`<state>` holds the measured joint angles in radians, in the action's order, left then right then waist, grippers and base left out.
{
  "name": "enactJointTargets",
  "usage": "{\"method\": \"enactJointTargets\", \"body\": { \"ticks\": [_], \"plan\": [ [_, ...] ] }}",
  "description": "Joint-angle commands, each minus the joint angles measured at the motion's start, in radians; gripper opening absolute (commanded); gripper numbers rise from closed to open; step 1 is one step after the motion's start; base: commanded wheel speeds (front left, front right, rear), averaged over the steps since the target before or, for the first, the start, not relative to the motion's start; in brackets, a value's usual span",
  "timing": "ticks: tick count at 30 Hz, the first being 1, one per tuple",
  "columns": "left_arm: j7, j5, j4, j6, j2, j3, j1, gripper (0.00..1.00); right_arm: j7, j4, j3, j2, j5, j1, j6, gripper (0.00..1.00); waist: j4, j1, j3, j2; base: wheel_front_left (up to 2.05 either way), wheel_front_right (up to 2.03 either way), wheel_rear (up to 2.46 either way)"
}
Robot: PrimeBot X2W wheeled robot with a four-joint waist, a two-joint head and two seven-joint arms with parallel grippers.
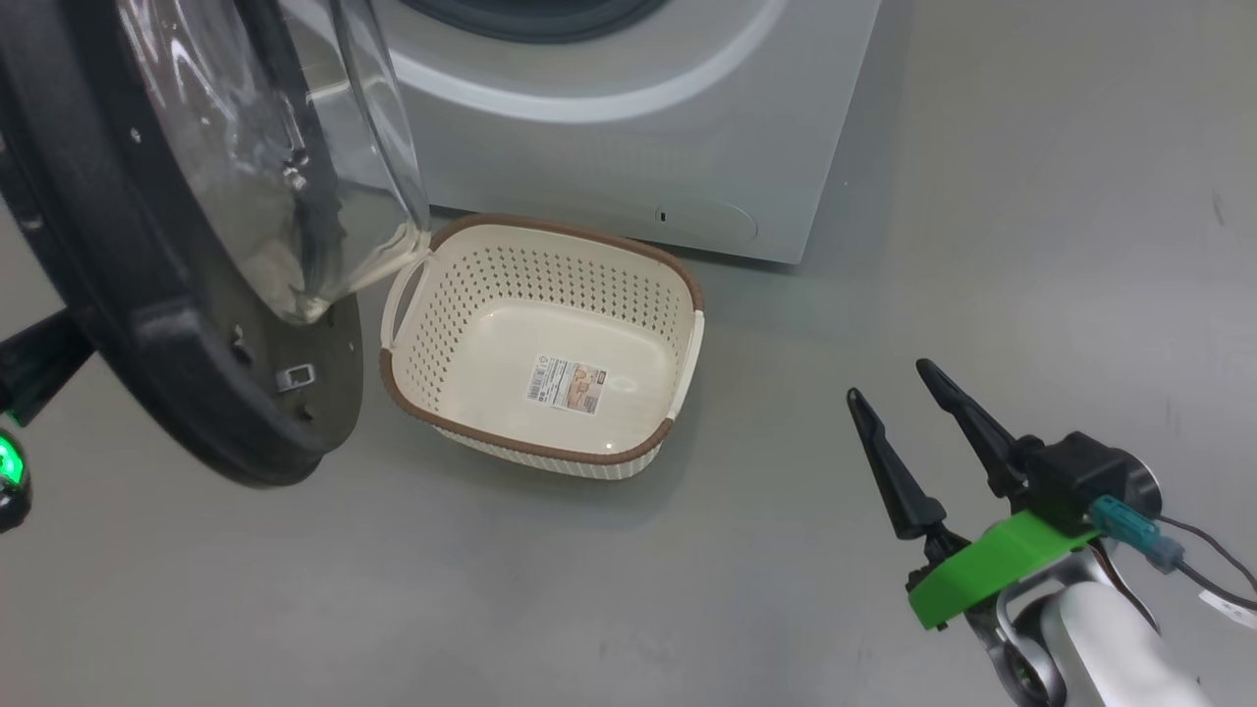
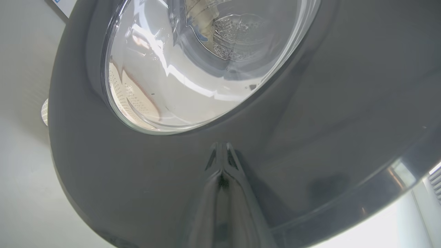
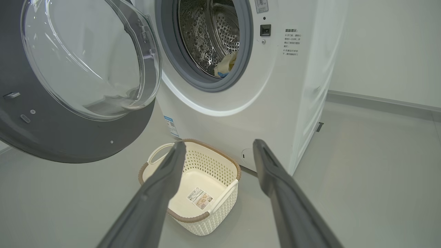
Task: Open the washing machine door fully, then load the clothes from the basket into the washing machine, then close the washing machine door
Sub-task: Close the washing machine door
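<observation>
Washing machine door [image 1: 118, 324] stands swung out to the left of the washing machine [image 1: 638, 147], its glass bowl overhanging the left handle of the basket [image 1: 589, 285]; contact there cannot be told. Basket sits on the floor [image 1: 982, 245] just before the washer's lower front edge, label sticker showing on its floor. Clothes [image 3: 225, 65] lie inside the drum at the gasket's lower lip. Left end effector [image 2: 223, 182] is pressed together, tips at the door's dark outer face below the glass. Right end effector [image 1: 890, 383] is spread, gripping nothing, over open floor right of the basket.
</observation>
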<state>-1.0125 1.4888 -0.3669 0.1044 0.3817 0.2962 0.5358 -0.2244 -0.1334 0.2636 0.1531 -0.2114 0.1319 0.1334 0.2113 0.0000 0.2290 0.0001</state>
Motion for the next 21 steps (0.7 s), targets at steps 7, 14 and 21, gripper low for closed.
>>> {"method": "enactJointTargets", "body": {
  "ticks": [7, 14, 21],
  "plan": [
    [-0.011, 0.013, 0.097, -0.011, -0.027, -0.009, 0.006, 0.00, -0.022, 0.013, 0.023, -0.003, -0.013, 0.026, -0.003, 1.00, -0.029, 0.0000, -0.009, -0.0001, 0.00, 0.00, 0.00],
    [0.029, 0.007, 0.111, -0.011, -0.100, -0.036, 0.014, 0.00, -0.031, 0.005, 0.007, -0.017, -0.017, 0.028, -0.003, 1.00, -0.065, 0.0000, -0.012, -0.0001, 0.00, 0.00, 0.00],
    [0.114, -0.038, 0.100, 0.004, -0.175, -0.068, 0.031, 0.00, -0.035, -0.001, -0.002, -0.028, -0.017, 0.026, -0.003, 1.00, -0.109, 0.0000, -0.018, -0.0001, 0.00, 0.00, 0.00]
  ]
}}
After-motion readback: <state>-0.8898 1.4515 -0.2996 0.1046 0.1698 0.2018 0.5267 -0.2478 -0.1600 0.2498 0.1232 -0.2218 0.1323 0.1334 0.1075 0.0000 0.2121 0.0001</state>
